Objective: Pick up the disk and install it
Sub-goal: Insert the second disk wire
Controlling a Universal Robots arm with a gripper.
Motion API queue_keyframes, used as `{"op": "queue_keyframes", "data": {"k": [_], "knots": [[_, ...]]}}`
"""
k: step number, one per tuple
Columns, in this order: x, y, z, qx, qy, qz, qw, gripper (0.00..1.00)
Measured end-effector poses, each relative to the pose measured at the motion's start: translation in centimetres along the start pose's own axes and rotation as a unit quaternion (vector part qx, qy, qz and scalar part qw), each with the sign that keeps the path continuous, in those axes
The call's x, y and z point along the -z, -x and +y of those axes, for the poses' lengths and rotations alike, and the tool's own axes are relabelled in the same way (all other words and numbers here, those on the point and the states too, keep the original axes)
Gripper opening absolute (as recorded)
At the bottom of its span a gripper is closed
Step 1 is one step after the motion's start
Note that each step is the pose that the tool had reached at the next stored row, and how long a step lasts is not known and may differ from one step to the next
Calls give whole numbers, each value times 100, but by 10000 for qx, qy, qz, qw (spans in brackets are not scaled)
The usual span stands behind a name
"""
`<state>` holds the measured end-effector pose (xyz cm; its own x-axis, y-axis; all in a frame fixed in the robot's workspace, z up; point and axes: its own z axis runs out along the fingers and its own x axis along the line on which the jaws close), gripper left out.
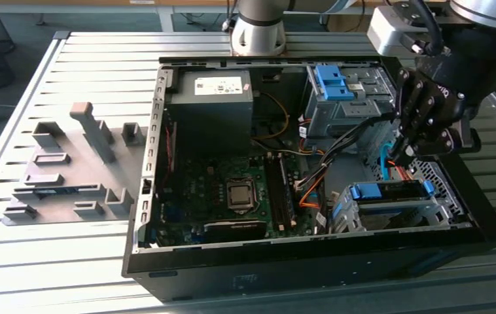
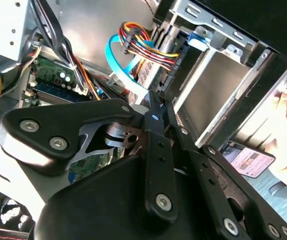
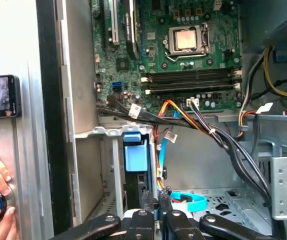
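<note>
Shut tool (image 2: pixel 156 107) near caged disk (image 1: pixel 392 191)

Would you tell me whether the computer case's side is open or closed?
Open: the computer case has no side panel, leaving the motherboard exposed.

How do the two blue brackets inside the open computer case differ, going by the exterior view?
The far blue bracket sits in the metal cage at the case's far wall; the near blue bracket sits in the cage at the case's near wall. The far one looks narrow and runs away from the camera; the near one stretches sideways. The gripper hangs closer to the near one. Both are bright blue plastic.
</note>
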<state>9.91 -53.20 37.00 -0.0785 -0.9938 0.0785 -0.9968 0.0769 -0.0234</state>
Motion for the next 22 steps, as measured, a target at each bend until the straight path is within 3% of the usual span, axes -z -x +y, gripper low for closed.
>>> {"op": "queue_keyframes", "data": {"k": [2,3,7,10,12,15,16,17,19,20,22], "knots": [[-12,-1,-16,6,80,2,10000,16],[-22,-1,-24,7,89,0,10000,16],[-70,-15,-28,6,87,-19,10000,16],[-107,-30,-28,6,86,-57,9999,16],[-127,-66,-31,6,90,-105,9999,16],[-148,-105,-34,5,92,-136,9999,16],[-153,-113,-34,5,96,-178,9998,16],[-157,-123,-35,4,100,-244,9997,16],[-163,-144,-37,3,114,-419,9991,16],[-166,-161,-38,2,123,-536,9985,16],[-176,-188,-40,0,133,-667,9977,16]]}}
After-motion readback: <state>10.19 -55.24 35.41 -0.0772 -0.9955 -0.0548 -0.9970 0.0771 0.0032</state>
